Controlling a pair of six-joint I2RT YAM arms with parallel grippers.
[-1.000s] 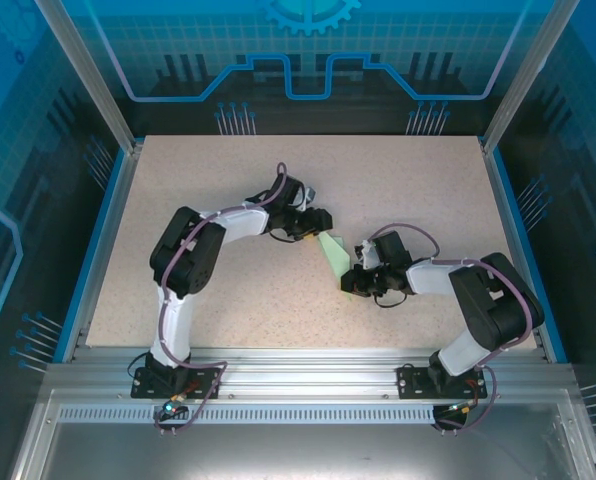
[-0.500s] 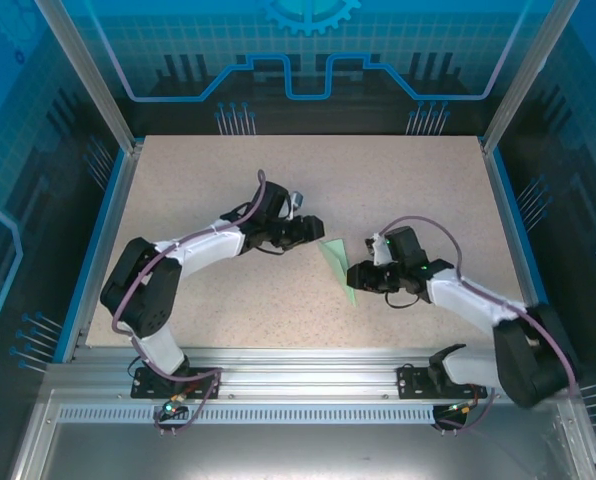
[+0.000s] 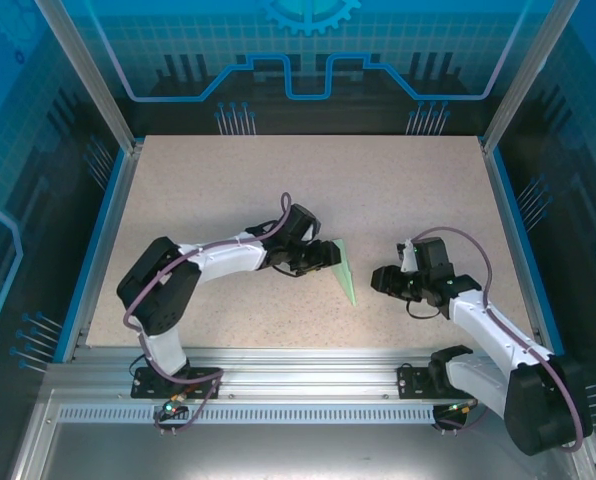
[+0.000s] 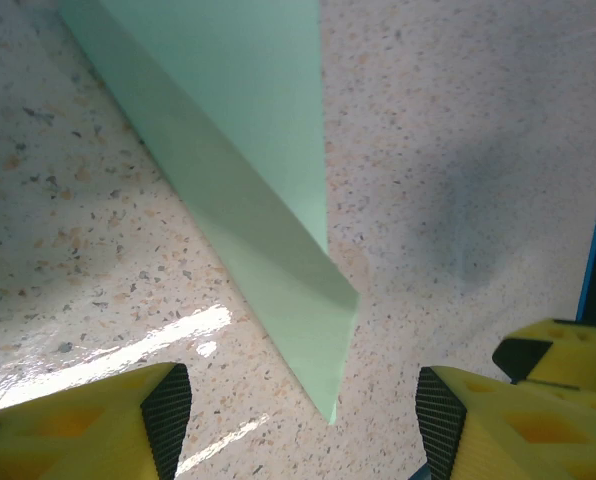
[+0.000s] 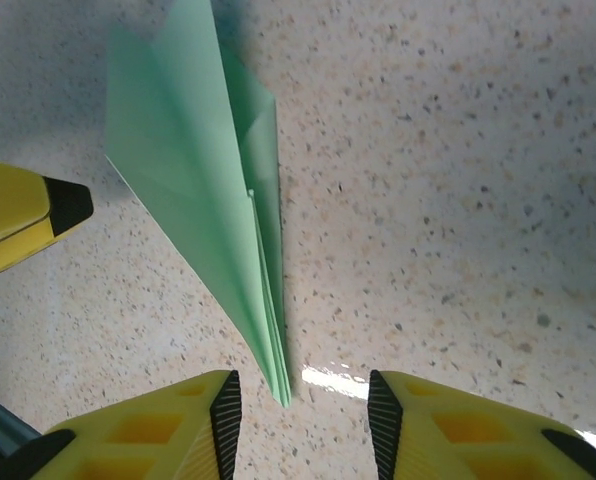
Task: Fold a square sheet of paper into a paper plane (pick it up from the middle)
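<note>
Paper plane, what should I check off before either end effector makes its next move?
1. Paper plane lies on the table, folded to a point: ok.
2. Left end effector open, gripping nothing: ok.
3. Right end effector open, gripping nothing: ok.
4. Plane's tip sits between the right fingers in the right wrist view: ok.
5. Creases pressed tight: cannot tell.

A speckled beige worktop [image 3: 378,190] has blue edging [image 3: 103,245] along its left and right edges. A slotted aluminium rail [image 3: 308,365] runs along the near edge. Blue patterned panels [image 3: 308,50] rise beyond the far edge, with metal posts [image 3: 88,75] at the far corners.
</note>
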